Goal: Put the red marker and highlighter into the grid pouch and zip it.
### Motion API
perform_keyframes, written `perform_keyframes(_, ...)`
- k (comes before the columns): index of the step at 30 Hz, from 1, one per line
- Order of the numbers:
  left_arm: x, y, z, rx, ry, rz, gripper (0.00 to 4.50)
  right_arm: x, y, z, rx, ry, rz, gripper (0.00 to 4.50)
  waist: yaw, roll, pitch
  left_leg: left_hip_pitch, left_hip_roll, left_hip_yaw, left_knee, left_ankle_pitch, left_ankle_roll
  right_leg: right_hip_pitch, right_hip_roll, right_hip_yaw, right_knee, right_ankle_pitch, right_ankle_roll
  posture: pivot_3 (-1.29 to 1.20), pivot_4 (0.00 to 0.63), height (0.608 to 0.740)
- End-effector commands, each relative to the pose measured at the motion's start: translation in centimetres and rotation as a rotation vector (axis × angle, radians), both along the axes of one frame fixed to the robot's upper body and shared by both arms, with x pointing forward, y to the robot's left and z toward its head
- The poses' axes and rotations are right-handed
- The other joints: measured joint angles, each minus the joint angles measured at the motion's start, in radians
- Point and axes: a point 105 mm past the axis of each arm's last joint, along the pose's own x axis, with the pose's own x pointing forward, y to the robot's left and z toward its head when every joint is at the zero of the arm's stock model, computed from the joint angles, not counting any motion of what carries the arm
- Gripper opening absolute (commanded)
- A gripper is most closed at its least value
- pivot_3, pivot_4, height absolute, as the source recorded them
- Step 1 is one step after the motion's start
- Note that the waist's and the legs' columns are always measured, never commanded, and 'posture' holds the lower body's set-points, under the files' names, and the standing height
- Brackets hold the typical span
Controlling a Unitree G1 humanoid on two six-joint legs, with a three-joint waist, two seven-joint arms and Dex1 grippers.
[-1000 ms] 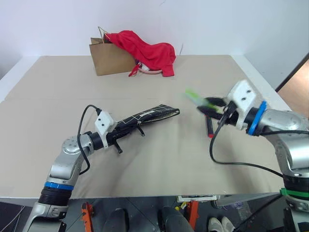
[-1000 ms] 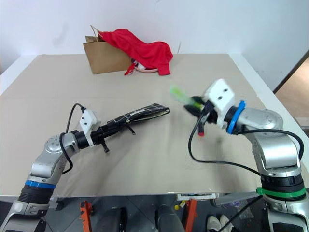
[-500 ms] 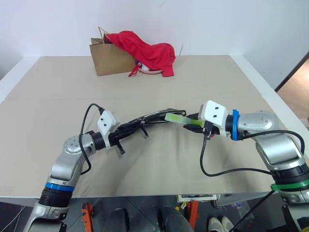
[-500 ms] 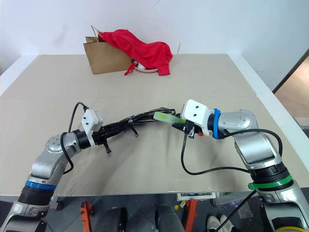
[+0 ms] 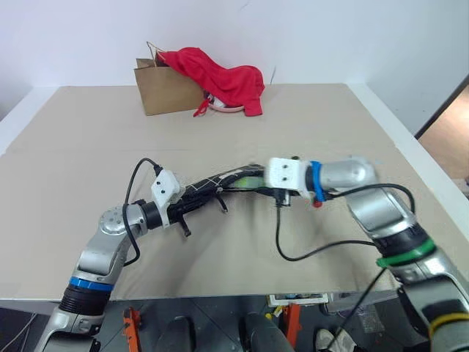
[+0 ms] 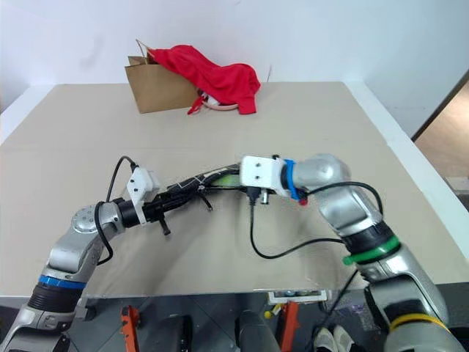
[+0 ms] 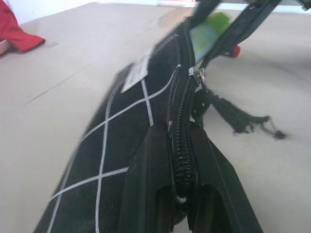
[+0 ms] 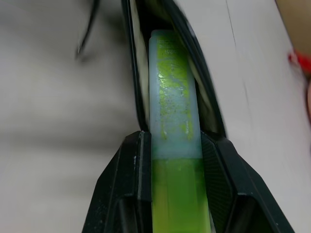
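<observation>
Fabric of the grid pouch [image 5: 220, 180] looks soft and limp, so it needs support at its zipper edge, where the left end effector [image 7: 179, 204] is clamped. One highlighter [image 8: 173, 107], a light, rigid, smooth plastic piece, is clamped at its rear half in the right end effector [image 8: 176, 145], its front end already between the pouch's open lips just ahead. One red marker [image 5: 318, 202] lies on the surface [image 5: 88, 147] just beyond the right wrist. Count: one pouch, one highlighter, one marker.

Both eye views look down from the head at the grid pouch [image 5: 220, 181] mid-bench [image 5: 88, 125]; wrist views sit close against that pouch.
</observation>
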Motion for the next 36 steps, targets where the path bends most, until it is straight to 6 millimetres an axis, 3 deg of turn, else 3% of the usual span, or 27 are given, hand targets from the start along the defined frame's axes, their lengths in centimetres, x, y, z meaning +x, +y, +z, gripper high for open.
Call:
perform_keyframes(1, -0.1, -0.2, 1.1, -0.003, -0.048, -0.017, 0.00, 0.0, 1.8, 1.1, -0.013, -0.057, 0.062, 1.04, 0.002, 0.000, 0.000, 0.000, 0.000, 0.000, 0.000, 0.000, 0.000, 0.000, -0.001, 0.000, 0.000, 0.000, 0.000, 0.00, 0.150, 0.740)
perform_keyframes(4, -0.1, -0.2, 1.2, -0.004, -0.050, -0.014, 0.00, -0.4, 3.0, 0.7, -0.005, -0.045, 0.096, 1.04, 0.002, 0.000, 0.000, -0.002, -0.001, 0.000, 0.000, 0.000, 0.000, 0.000, -0.002, -0.001, 0.000, 0.001, -0.002, 0.00, 0.150, 0.740)
perform_keyframes(6, -0.2, 0.0, 1.2, -0.004, -0.051, -0.008, 0.00, -0.5, 3.2, 0.5, 0.017, -0.018, 0.099, 2.05, 0.002, 0.000, 0.000, -0.003, -0.002, 0.000, 0.000, 0.000, 0.000, -0.001, -0.003, -0.001, 0.000, 0.001, -0.002, 0.00, 0.150, 0.740)
perform_keyframes(11, -0.3, 0.3, 1.2, -0.003, -0.051, -0.002, 0.00, 0.8, 1.4, 0.6, 0.003, -0.064, 0.026, 4.35, 0.002, 0.000, 0.000, -0.003, -0.002, -0.001, 0.000, 0.000, 0.000, -0.001, -0.003, -0.002, 0.000, 0.001, -0.002, 0.00, 0.150, 0.740)
perform_keyframes(14, -0.3, 0.3, 1.2, -0.004, -0.049, -0.001, 0.00, 1.2, 0.1, 1.5, 0.026, -0.066, -0.011, 4.35, 0.002, 0.000, 0.000, -0.003, -0.002, -0.001, 0.001, 0.000, 0.000, -0.001, -0.002, -0.002, 0.000, 0.001, -0.002, 0.00, 0.150, 0.740)
perform_keyframes(17, -0.2, 0.3, 1.2, -0.009, -0.047, -0.001, 0.00, 1.2, -2.1, 4.5, 0.168, -0.048, -0.066, 4.35, 0.002, 0.000, 0.000, -0.003, -0.002, -0.001, 0.001, 0.000, 0.000, -0.001, -0.003, -0.002, 0.000, 0.001, -0.002, 0.00, 0.150, 0.740)
perform_keyframes(20, -0.2, 0.3, 1.2, -0.030, -0.038, 0.006, 0.00, -0.4, -4.6, 7.1, 0.342, 0.049, -0.080, 4.35, 0.004, 0.000, 0.000, -0.003, -0.002, -0.001, 0.001, 0.000, 0.000, -0.001, -0.003, -0.002, 0.000, 0.001, -0.003, 0.00, 0.150, 0.740)
perform_keyframes(22, -0.2, 0.4, 1.3, -0.048, -0.029, 0.021, 0.00, -1.7, -6.7, 7.6, 0.424, 0.136, -0.108, 4.35, 0.005, 0.000, 0.000, -0.003, -0.002, -0.002, 0.001, 0.000, 0.000, 0.000, -0.003, -0.003, 0.000, 0.001, -0.003, 0.00, 0.150, 0.740)
perform_keyframes(24, -0.1, 0.6, 1.3, -0.054, -0.023, 0.038, 0.00, -1.9, -9.0, 7.0, 0.456, 0.191, -0.209, 4.35, 0.009, 0.000, 0.000, -0.004, -0.002, -0.004, 0.000, -0.001, 0.001, 0.001, -0.003, -0.005, 0.000, 0.000, -0.003, 0.00, 0.150, 0.740)
perform_keyframes(26, 0.0, 0.9, 1.2, -0.052, -0.019, 0.056, 0.00, -1.6, -12.1, 4.6, 0.435, 0.241, -0.417, 4.35, 0.010, -0.001, 0.000, -0.003, -0.002, -0.004, 0.000, -0.001, 0.001, 0.001, -0.004, -0.005, -0.001, 0.000, -0.003, 0.00, 0.150, 0.740)
perform_keyframes(28, 0.0, 1.1, 1.2, -0.054, -0.014, 0.065, 0.00, -1.3, -14.0, 2.3, 0.410, 0.273, -0.588, 4.35, 0.008, -0.001, 0.000, -0.002, -0.002, -0.004, 0.001, -0.001, 0.001, 0.001, -0.003, -0.004, -0.001, 0.000, -0.003, 0.00, 0.150, 0.740)
perform_keyframes(30, 0.1, 1.2, 1.3, -0.059, -0.010, 0.067, 0.00, -0.6, -14.6, 0.2, 0.437, 0.307, -0.732, 4.35, -0.003, 0.000, 0.000, -0.001, -0.002, -0.002, 0.001, -0.001, 0.001, 0.001, -0.003, -0.003, 0.000, 0.000, -0.002, 0.00, 0.150, 0.740)
perform_keyframes(36, 0.5, 0.8, 1.7, -0.062, -0.011, 0.058, 0.00, 0.4, -14.6, -4.4, 0.414, 0.328, -0.927, 4.35, -0.004, 0.000, 0.000, 0.003, 0.000, -0.002, 0.000, 0.002, 0.001, 0.002, 0.001, 0.000, 0.001, 0.002, -0.001, 0.00, 0.150, 0.740)
